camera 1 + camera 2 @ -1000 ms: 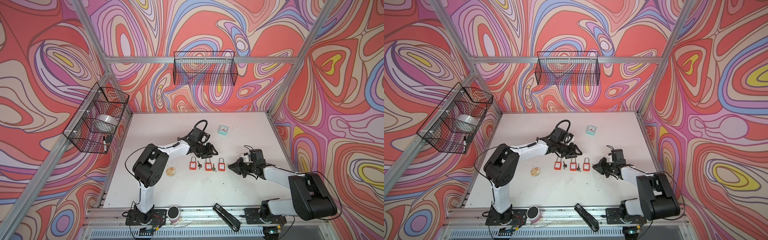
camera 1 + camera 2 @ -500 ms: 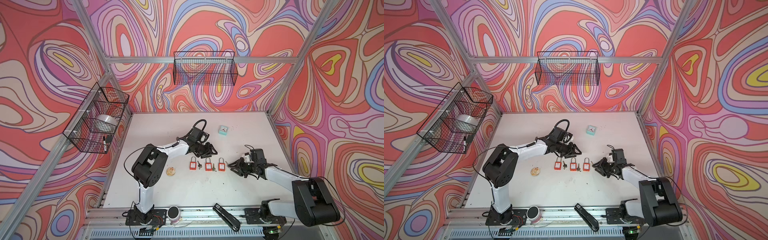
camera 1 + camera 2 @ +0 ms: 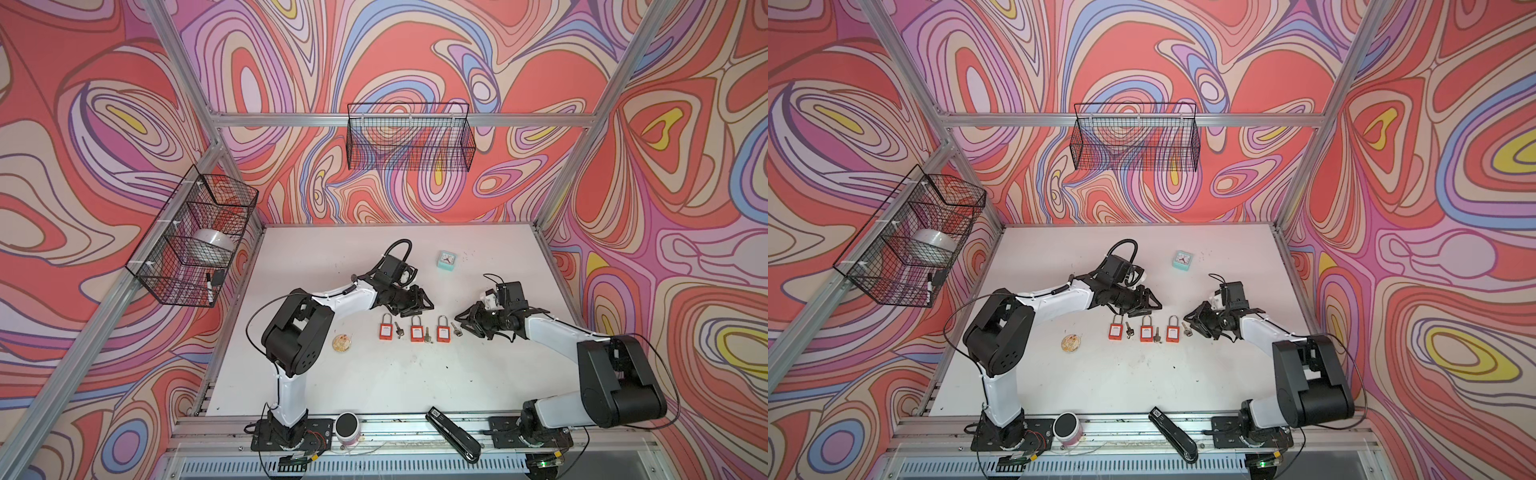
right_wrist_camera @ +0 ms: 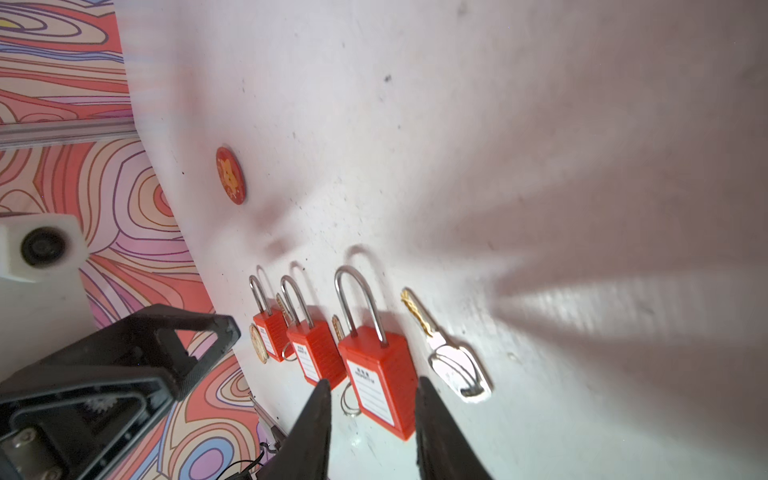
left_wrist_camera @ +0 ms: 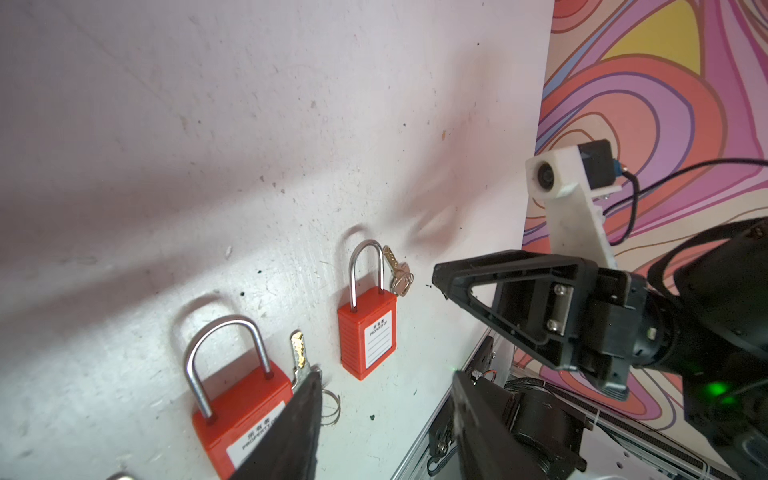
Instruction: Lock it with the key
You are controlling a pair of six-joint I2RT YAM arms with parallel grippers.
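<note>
At left, black left gripper [image 3: 424, 310], fingers spread and empty, hovering just behind the row, probably to steady a lock. Centre, flat on the white table [image 3: 374, 374]: three red plastic padlocks with steel shackles [image 3: 417, 332], a small silver key [image 3: 398, 331] beside each, within easy reach. At right, black right gripper [image 3: 463, 326], also spread and empty, low beside the rightmost key [image 3: 456, 331], seemingly lined up to pick it.

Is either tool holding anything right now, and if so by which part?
Nothing is held. The left tool and the right tool both stand open and empty; the padlocks and keys lie on the table.
</note>
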